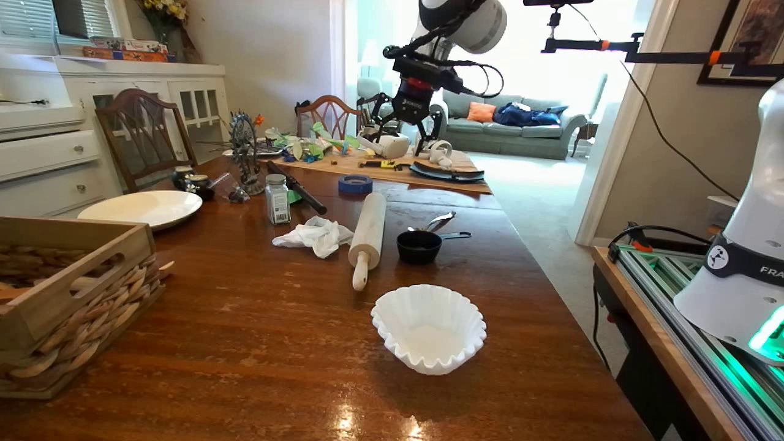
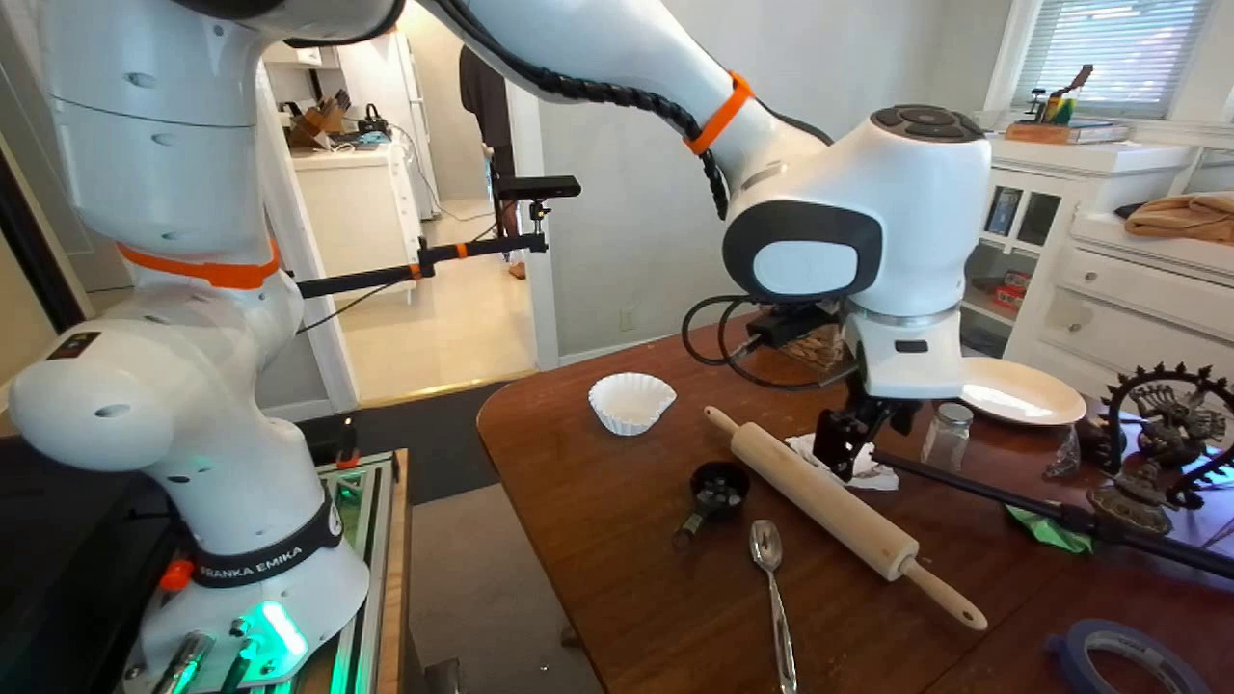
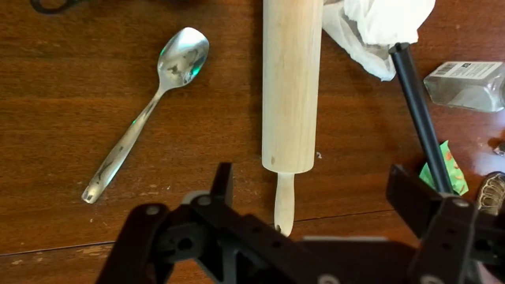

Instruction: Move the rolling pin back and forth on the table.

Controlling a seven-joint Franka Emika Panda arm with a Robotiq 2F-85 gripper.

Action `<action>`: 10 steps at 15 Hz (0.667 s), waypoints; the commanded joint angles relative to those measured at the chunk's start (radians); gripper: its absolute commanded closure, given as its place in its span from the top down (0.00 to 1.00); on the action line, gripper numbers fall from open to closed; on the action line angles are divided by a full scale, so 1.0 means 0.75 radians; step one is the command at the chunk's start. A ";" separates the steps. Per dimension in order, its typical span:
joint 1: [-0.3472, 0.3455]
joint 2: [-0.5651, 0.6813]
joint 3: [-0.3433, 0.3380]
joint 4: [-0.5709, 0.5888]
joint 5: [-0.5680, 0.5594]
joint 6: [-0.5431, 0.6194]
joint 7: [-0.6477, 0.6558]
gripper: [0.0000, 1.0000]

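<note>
Zero contact: claw (image 3: 310, 183) was wide apart, raised clear of the rolling pin (image 3: 290, 110), which lay on the tabletop (image 3: 71, 130) between spoon (image 3: 175, 71) and crumpled white plastic (image 3: 388, 21). Likely trouble: an off-center push skewing it into either. Base band (image 2: 255, 564) read FRANKA EMIKA; glass jar (image 3: 471, 92) label was illegible.

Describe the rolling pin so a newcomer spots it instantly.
Start at the brown table. On it, between the black cup and the crumpled white scrap, lies the rolling pin. Unlike those neighbours, it's a pale wooden cylinder with a slim handle at each end.
</note>
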 commanded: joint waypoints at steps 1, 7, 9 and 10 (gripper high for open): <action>-0.022 0.170 -0.015 0.181 0.053 -0.048 -0.094 1.00; -0.033 0.398 -0.064 0.406 -0.006 -0.055 -0.097 1.00; -0.040 0.467 -0.067 0.471 -0.004 -0.069 -0.094 1.00; -0.043 0.500 -0.069 0.505 -0.007 -0.084 -0.091 1.00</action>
